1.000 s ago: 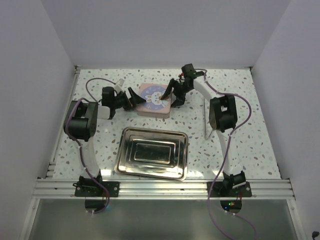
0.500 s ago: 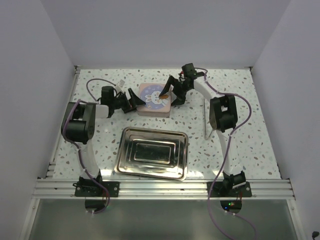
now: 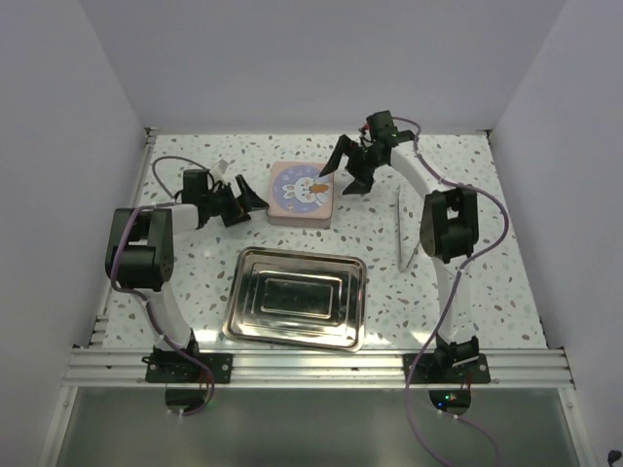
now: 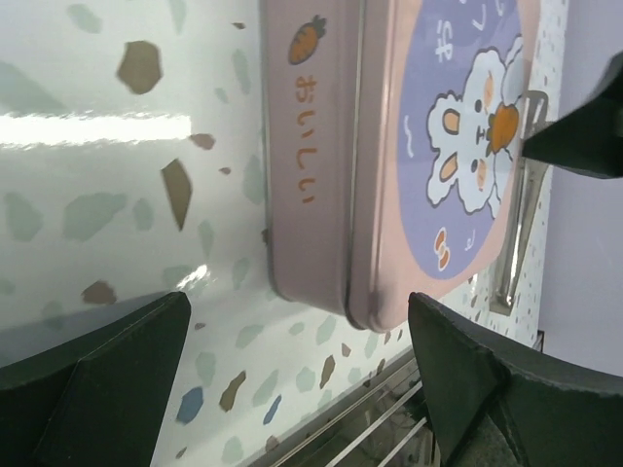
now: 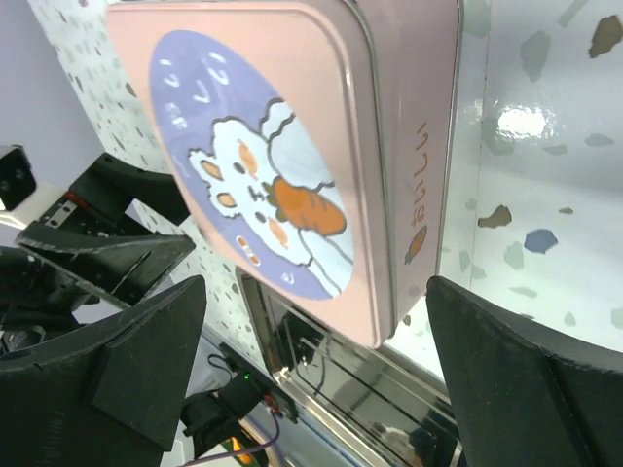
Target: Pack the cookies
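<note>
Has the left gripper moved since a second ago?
Yes. The left gripper has pulled back leftward, away from the pink cookie tin, which stayed put.

Both arms reach toward the far side, elbows bent. The left arm (image 3: 136, 255) lies low, forearm near level, the left gripper (image 3: 243, 197) pointing right with jaws spread wide and nothing between them. The right arm (image 3: 446, 224) arches higher; the right gripper (image 3: 343, 175) points left and down, jaws likewise wide apart, empty
</note>
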`<act>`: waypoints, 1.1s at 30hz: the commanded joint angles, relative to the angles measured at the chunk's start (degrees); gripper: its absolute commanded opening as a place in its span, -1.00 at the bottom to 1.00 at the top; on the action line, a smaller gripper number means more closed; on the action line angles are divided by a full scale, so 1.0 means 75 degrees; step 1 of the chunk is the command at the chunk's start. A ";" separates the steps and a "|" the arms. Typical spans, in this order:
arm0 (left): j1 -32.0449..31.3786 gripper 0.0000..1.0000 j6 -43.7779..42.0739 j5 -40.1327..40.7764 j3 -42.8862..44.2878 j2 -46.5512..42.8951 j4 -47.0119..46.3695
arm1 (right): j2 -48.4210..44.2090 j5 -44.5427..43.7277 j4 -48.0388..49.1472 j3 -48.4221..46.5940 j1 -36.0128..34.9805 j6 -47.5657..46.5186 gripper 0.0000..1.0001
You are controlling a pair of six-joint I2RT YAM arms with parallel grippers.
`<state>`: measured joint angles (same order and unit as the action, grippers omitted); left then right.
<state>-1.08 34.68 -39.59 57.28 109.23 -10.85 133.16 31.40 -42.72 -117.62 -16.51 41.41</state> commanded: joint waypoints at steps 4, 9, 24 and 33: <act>0.0425 1.00 -0.0662 0.0779 -0.0277 -0.1168 0.1106 | -0.1313 -0.0541 -0.0607 0.0155 0.0116 -0.0716 0.97; 0.0507 1.00 -0.0791 0.1341 -0.0476 -0.2279 0.1435 | -0.2610 -0.0717 -0.0902 0.0647 0.0116 -0.1184 0.97; 0.0508 1.00 -0.1225 0.3310 -0.0980 -0.5329 0.3437 | -0.8270 -0.0319 -0.0596 0.4899 -0.0001 -0.1900 0.97; 0.0508 1.00 -0.0933 0.4691 -0.1764 -0.7483 0.4002 | -1.0476 -0.0143 -0.0832 0.5921 -0.0001 -0.1900 0.97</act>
<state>2.50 27.07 -10.61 45.89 58.43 18.11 58.43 28.75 -48.69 -74.78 -16.38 28.18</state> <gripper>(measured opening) 0.997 0.986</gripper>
